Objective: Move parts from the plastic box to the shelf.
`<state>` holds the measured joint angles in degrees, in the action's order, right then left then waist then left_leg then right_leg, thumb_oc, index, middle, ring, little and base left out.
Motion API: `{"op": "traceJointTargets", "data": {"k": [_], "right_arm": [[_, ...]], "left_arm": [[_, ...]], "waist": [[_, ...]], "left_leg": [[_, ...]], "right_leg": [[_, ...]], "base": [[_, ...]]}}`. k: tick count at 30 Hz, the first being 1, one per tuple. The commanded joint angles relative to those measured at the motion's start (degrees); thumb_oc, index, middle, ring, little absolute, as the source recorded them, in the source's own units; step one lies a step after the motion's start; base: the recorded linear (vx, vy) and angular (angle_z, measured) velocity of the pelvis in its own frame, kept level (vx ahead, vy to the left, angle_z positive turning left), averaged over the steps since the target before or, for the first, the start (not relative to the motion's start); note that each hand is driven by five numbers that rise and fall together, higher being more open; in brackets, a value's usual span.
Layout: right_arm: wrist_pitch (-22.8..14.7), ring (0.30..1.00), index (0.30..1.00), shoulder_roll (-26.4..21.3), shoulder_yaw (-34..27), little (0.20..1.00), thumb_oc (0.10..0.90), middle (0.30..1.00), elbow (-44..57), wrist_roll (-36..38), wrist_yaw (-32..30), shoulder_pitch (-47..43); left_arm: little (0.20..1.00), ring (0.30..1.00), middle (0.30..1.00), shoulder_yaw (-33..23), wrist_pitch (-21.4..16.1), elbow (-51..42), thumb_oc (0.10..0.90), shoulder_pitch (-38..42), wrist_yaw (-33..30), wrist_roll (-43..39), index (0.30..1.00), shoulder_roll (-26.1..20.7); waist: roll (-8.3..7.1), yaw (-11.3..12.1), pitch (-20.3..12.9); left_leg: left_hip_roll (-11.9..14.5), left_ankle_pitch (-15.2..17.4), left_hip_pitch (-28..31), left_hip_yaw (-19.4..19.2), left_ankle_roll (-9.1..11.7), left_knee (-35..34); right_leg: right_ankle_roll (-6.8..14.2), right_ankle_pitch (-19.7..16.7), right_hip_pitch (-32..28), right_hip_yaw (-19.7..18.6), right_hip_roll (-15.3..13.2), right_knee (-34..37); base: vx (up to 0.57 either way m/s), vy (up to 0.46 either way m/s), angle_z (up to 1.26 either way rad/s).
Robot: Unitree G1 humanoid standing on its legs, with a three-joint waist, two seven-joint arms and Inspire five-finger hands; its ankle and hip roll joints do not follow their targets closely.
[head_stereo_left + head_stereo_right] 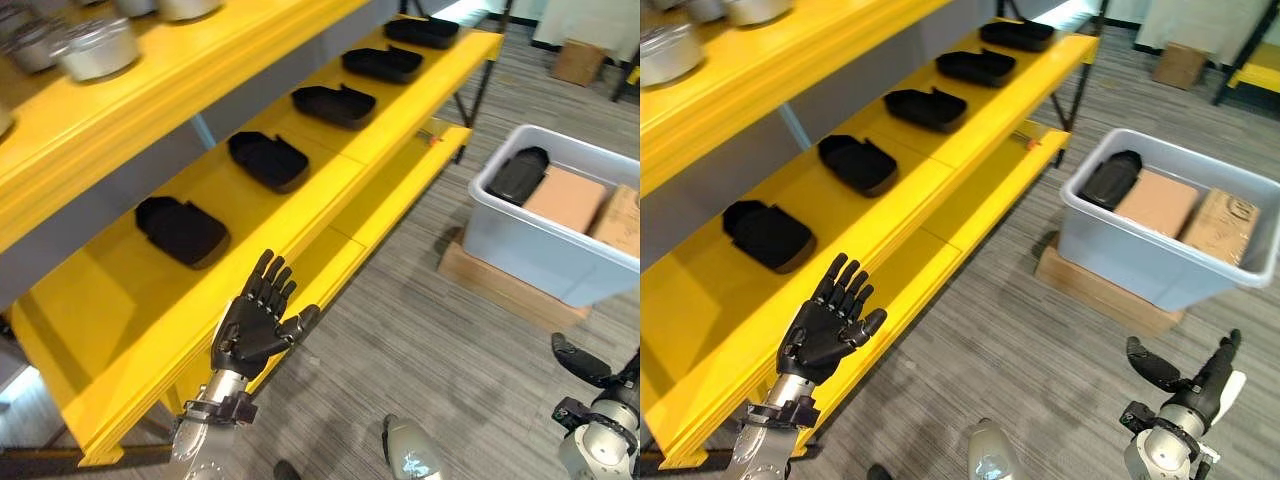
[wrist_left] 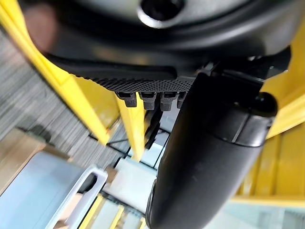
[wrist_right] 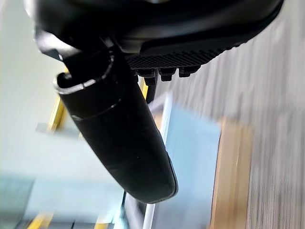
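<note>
A grey plastic box point(image 1: 520, 240) stands on a wooden board at the right, holding one black part point(image 1: 518, 175) beside cardboard packets. Several black parts lie in a row on the yellow shelf point(image 1: 110, 330); the nearest part point(image 1: 182, 230) is at the left. My left hand point(image 1: 255, 320) hovers in front of the shelf's edge, fingers straight and spread, holding nothing. My right hand point(image 1: 1200, 385) is low at the right above the floor, short of the box, fingers straight and empty.
An upper yellow shelf point(image 1: 150, 80) carries metal tins point(image 1: 95, 48). A lower yellow ledge point(image 1: 400, 195) juts toward the box. A cardboard carton point(image 1: 578, 62) stands far back on the grey carpet floor point(image 1: 400, 330).
</note>
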<state>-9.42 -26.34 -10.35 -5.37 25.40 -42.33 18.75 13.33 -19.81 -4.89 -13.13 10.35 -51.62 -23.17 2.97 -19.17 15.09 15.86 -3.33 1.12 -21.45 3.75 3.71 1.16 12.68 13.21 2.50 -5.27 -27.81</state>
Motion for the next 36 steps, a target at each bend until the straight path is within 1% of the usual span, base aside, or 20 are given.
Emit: {"op": "traceJointTargets", "data": {"k": [1, 2, 8, 9, 10, 11, 13, 16, 17, 19, 21, 22, 23, 24, 27, 28, 29, 31, 34, 36], "right_arm": [[-3.2, 1.0, 1.0, -3.3, -2.8, 1.0, 0.9, 1.0, 3.3, -3.5, -2.0, -0.8], [-3.2, 1.0, 1.0, -3.2, -2.8, 1.0, 0.9, 1.0, 3.2, -3.4, -2.2, -1.0], [-3.0, 1.0, 1.0, -2.5, -2.9, 1.0, 0.9, 1.0, 0.5, -1.0, -0.5, -1.3], [-3.0, 1.0, 1.0, -2.5, -2.9, 1.0, 0.9, 1.0, 0.4, -1.0, -0.6, -1.4], [-2.8, 1.0, 1.0, -2.4, -2.9, 1.0, 0.9, 1.0, 0.4, -1.0, -0.4, -1.6], [-2.3, 1.0, 1.0, -2.4, -2.3, 1.0, 0.9, 1.0, 0.4, -2.3, -0.3, -2.3], [-1.9, 1.0, 1.0, -2.1, -2.3, 1.0, 0.9, 1.0, 0.8, -2.5, 0.1, -2.3], [-2.3, 1.0, 1.0, -2.6, -3.0, 1.0, 0.9, 1.0, 2.5, -6.0, 0.3, -1.0], [-1.9, 1.0, 1.0, -3.2, -3.5, 1.0, 0.9, 1.0, 3.5, -5.2, 1.8, -0.1], [-1.9, 1.0, 1.0, -3.4, -3.5, 1.0, 0.9, 1.0, 3.7, -6.1, 3.0, -0.1], [-1.9, 1.0, 1.0, -4.4, -2.5, 1.0, 0.9, 1.0, 4.0, -8.3, 5.4, -0.5], [-1.6, 1.0, 1.0, -4.6, -1.9, 1.0, 0.9, 1.0, 4.3, -8.6, 7.2, -0.7], [-0.9, 1.0, 1.0, -4.7, -1.3, 1.0, 0.9, 1.0, 4.9, -7.6, 10.2, -0.8], [-0.4, 1.0, 1.0, -4.4, -1.3, 1.0, 0.9, 1.0, 5.5, -6.7, 10.8, -0.4], [0.5, 1.0, 1.0, -3.3, -1.6, 1.0, 0.9, 1.0, 7.2, -5.2, 10.7, 1.1], [0.8, 1.0, 1.0, -2.5, -1.7, 1.0, 0.9, 1.0, 8.2, -4.7, 10.5, 2.1], [1.1, 1.0, 1.0, -1.8, -1.7, 1.0, 0.9, 1.0, 9.0, -4.1, 10.3, 3.1], [0.7, 1.0, 1.0, -0.8, -0.8, 1.0, 0.9, 1.0, 10.1, -2.8, 9.8, 4.9], [0.3, 1.0, 1.0, -1.0, 0.3, 1.0, 0.9, 1.0, 9.2, -2.6, 11.4, 4.1], [0.1, 1.0, 1.0, -1.0, 1.1, 1.0, 0.9, 1.0, 8.9, -1.4, 11.6, 3.3]], "left_arm": [[1.0, 1.0, 1.0, -3.1, -3.3, -3.3, 0.9, 4.1, 2.2, -1.7, 1.0, 0.1], [1.0, 1.0, 1.0, -2.8, -3.4, -3.1, 0.9, 4.7, 2.2, -1.6, 1.0, 0.2], [1.0, 1.0, 1.0, -0.2, -2.8, -1.6, 0.9, 7.4, 3.1, -0.2, 1.0, 2.3], [1.0, 1.0, 1.0, 0.0, -2.5, -1.7, 0.9, 7.5, 3.3, -0.1, 1.0, 2.4], [1.0, 1.0, 1.0, 0.7, -1.6, -2.7, 0.9, 8.0, 2.7, 1.0, 1.0, 2.7], [1.0, 1.0, 1.0, 1.1, -3.5, -3.7, 0.9, 8.2, 1.4, 0.2, 1.0, 2.3], [1.0, 1.0, 1.0, 1.1, -4.6, -4.1, 0.9, 8.3, 1.4, 0.1, 1.0, 2.4], [1.0, 1.0, 1.0, 0.7, -5.5, -5.6, 0.9, 8.7, 1.2, -1.1, 1.0, 2.0], [1.0, 1.0, 1.0, 0.2, -5.0, -5.8, 0.9, 8.8, 0.8, -3.5, 1.0, 2.0], [1.0, 1.0, 1.0, -0.2, -5.2, -5.5, 0.9, 8.8, 1.1, -3.5, 1.0, 1.7], [1.0, 1.0, 1.0, -0.9, -7.3, -5.2, 0.9, 8.7, -1.6, 0.5, 1.0, 1.4], [1.0, 1.0, 1.0, -1.2, -8.4, -5.1, 0.9, 8.8, -3.3, 2.2, 1.0, 1.2], [1.0, 1.0, 1.0, -2.5, -7.4, -5.0, 0.9, 9.1, -3.9, 2.9, 1.0, 1.3], [1.0, 1.0, 1.0, -3.1, -6.1, -4.8, 0.9, 9.5, -3.5, 3.5, 1.0, 1.3], [1.0, 1.0, 1.0, -4.0, -2.8, -4.9, 0.9, 9.7, -1.5, 3.0, 1.0, 1.3], [1.0, 1.0, 1.0, -4.1, -1.7, -5.0, 0.9, 9.7, -0.4, 2.9, 1.0, 1.2], [1.0, 1.0, 1.0, -4.1, -1.0, -5.0, 0.9, 9.7, 0.7, 2.8, 1.0, 1.1], [1.0, 1.0, 1.0, -4.4, -0.4, -4.9, 0.9, 9.4, 3.1, 3.3, 1.0, 1.1], [1.0, 1.0, 1.0, -4.7, -1.3, -5.0, 0.9, 8.7, 2.3, 3.9, 1.0, 1.4], [1.0, 1.0, 1.0, -4.6, -1.6, -4.6, 0.9, 8.5, 2.4, 3.5, 1.0, 1.7]], "waist": [[-0.47, -0.7, -1.4], [0.16, -1.1, -1.3], [2.07, -3.7, -1.3], [2.18, -3.9, -1.4], [2.83, -4.3, -1.5], [3.6, -4.3, -1.1], [3.7, -4.4, -0.9], [3.49, -4.9, -0.7], [2.8, -5.0, -1.1], [2.27, -4.6, -1.5], [1.4, -3.2, -2.1], [1.04, -2.4, -2.3], [0.57, -0.9, -2.4], [0.3, -0.5, -2.4], [-0.18, -0.4, -2.4], [-0.31, -0.4, -2.5], [-0.49, -0.3, -2.6], [-1.17, 0.8, -2.4], [-1.46, 2.0, -2.4], [-1.31, 2.4, -2.6]], "left_leg": [[3.8, 0.5, -1.1, 4.8, 1.0, 3.1], [4.3, -0.8, -1.5, 4.6, 0.7, 3.0], [1.7, 0.0, 0.2, 5.5, 1.3, 3.4], [1.3, 0.7, 0.4, 5.4, 1.3, 3.4], [-0.1, 2.3, 1.8, 4.8, 1.2, 2.5], [-0.6, 4.6, 2.2, 3.5, 0.9, 2.4], [-0.4, 5.0, 2.1, 3.7, 0.7, 2.9], [0.4, 5.2, 2.1, 4.7, 0.7, 3.8], [2.3, 3.0, 2.2, 5.8, 1.5, 4.7], [3.1, 1.9, 2.0, 6.7, 1.9, 5.0], [3.1, 0.0, 1.7, 9.6, 2.0, 5.4], [2.1, -0.1, 1.2, 11.3, 1.7, 5.6], [-2.3, 2.0, -1.2, 13.7, -0.1, 6.2], [-4.5, 2.6, -2.9, 13.9, -0.6, 6.1], [-7.2, 3.0, -4.6, 13.0, -0.7, 4.1], [-8.1, 2.2, -5.6, 12.3, -0.3, 2.0], [-8.6, 0.8, -6.8, 11.7, 0.0, 0.2], [-8.1, -5.1, -12.6, 11.7, 1.3, -0.5], [-8.5, -3.9, -12.7, 13.4, 0.8, -1.5], [-9.0, -2.6, -11.6, 12.6, 0.2, -2.3]], "right_leg": [[-0.6, 3.9, -6.5, 1.9, -1.7, 1.3], [-0.9, 2.3, -5.8, 1.6, -1.1, 2.1], [0.5, -1.5, -5.7, -2.0, -1.3, 7.4], [0.8, -2.2, -6.0, -2.4, -1.4, 8.7], [2.2, -4.3, -5.4, -3.2, -2.1, 10.7], [2.9, -3.9, -4.6, -3.3, -3.3, 9.8], [2.7, -3.4, -4.1, -3.7, -3.3, 8.6], [1.9, -1.3, -3.0, -4.2, -2.7, 5.1], [0.6, 0.5, -2.5, -3.8, -1.8, 2.6], [0.1, 1.2, -2.1, -3.5, -1.4, 1.7], [-0.7, 1.2, -1.6, -3.3, -0.4, 1.7], [-1.0, 0.9, -1.7, -3.7, 0.4, 2.4], [-1.1, -0.4, -3.1, -5.3, 2.4, 5.7], [-0.8, -1.4, -4.3, -6.0, 3.4, 7.9], [0.2, -3.3, -6.8, -6.1, 4.1, 11.9], [0.8, -4.4, -8.2, -6.1, 4.4, 14.2], [1.3, -5.4, -9.6, -6.0, 4.4, 16.2], [1.3, -6.6, -13.2, -5.4, 4.8, 20.0], [1.3, -6.3, -14.2, -6.1, 4.7, 20.8], [1.3, -5.7, -14.7, -6.2, 4.7, 20.6]], "base": [[-0.04, 0.118, -0.32], [-0.03, 0.12, -0.38], [0.02, 0.107, -0.23], [-0.01, -0.007, -0.27], [-0.09, -0.127, -0.48], [-0.12, -0.166, -0.54], [-0.11, -0.169, -0.55], [-0.1, -0.199, -0.28], [-0.09, -0.262, -0.01], [0.0, -0.207, -0.1], [0.11, -0.172, -0.93], [0.2, -0.256, -1.81], [0.22, -0.309, -1.82], [0.17, -0.257, -1.21], [0.11, -0.112, -0.82], [0.18, -0.085, -0.37], [0.2, -0.072, 0.09], [0.3, -0.032, 0.3], [0.23, 0.06, -0.37], [0.25, 0.111, -0.83]]}}
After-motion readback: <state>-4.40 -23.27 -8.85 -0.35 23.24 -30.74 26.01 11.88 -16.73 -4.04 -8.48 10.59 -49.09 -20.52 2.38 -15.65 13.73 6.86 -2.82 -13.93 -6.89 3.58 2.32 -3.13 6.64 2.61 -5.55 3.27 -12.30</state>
